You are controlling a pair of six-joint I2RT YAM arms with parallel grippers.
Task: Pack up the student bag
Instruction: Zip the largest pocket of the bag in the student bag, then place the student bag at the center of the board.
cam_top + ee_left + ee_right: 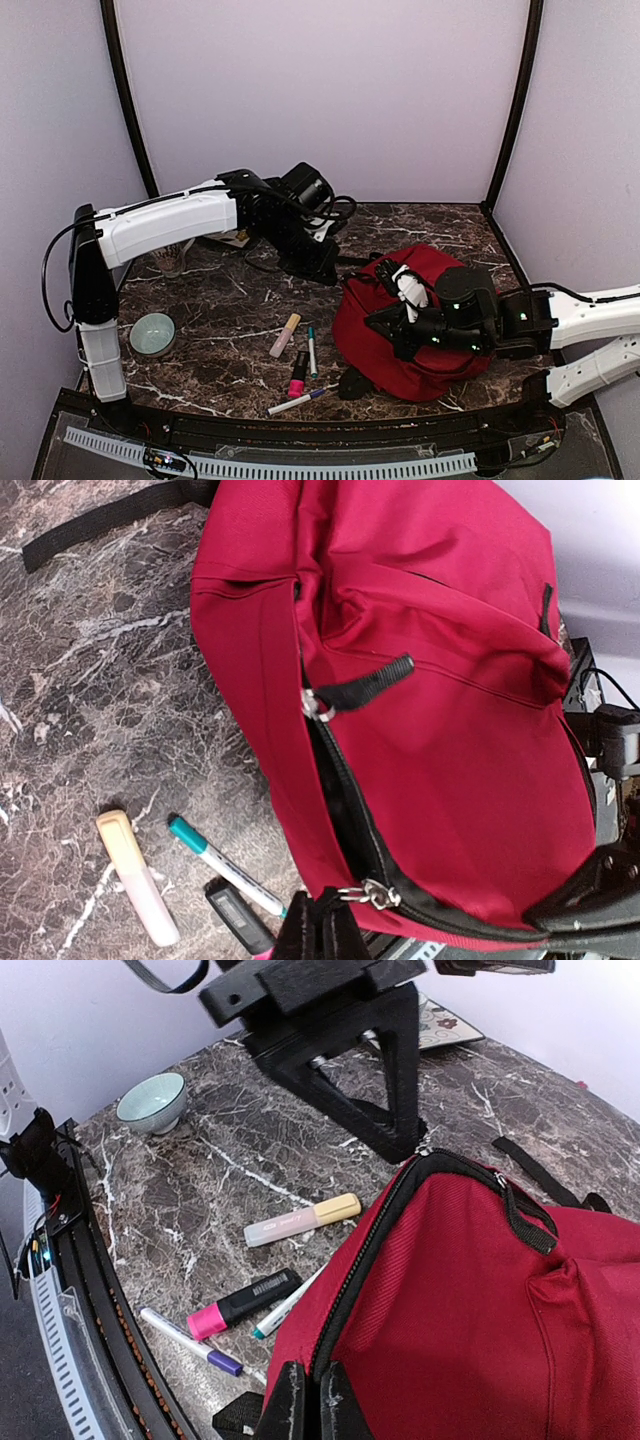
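From above, the student bag (420,320) lies at 4 o'clock on the worktop (230,310), with pens (312,350) at its 9 o'clock. The left wrist view shows the left jaws shut on its zip's pull tab. In the right wrist view the right jaws pinch the bag at the zip, so opening the bag seems in hand, and the zip next needs drawing further open.

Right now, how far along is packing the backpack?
Done: the main zip of the red backpack looks partly open. In hand: left gripper is shut on its zip pull, right gripper on the bag at the zip. To do: the pastel highlighter, teal pen, pink marker and purple pen all lie on the table, unpacked.
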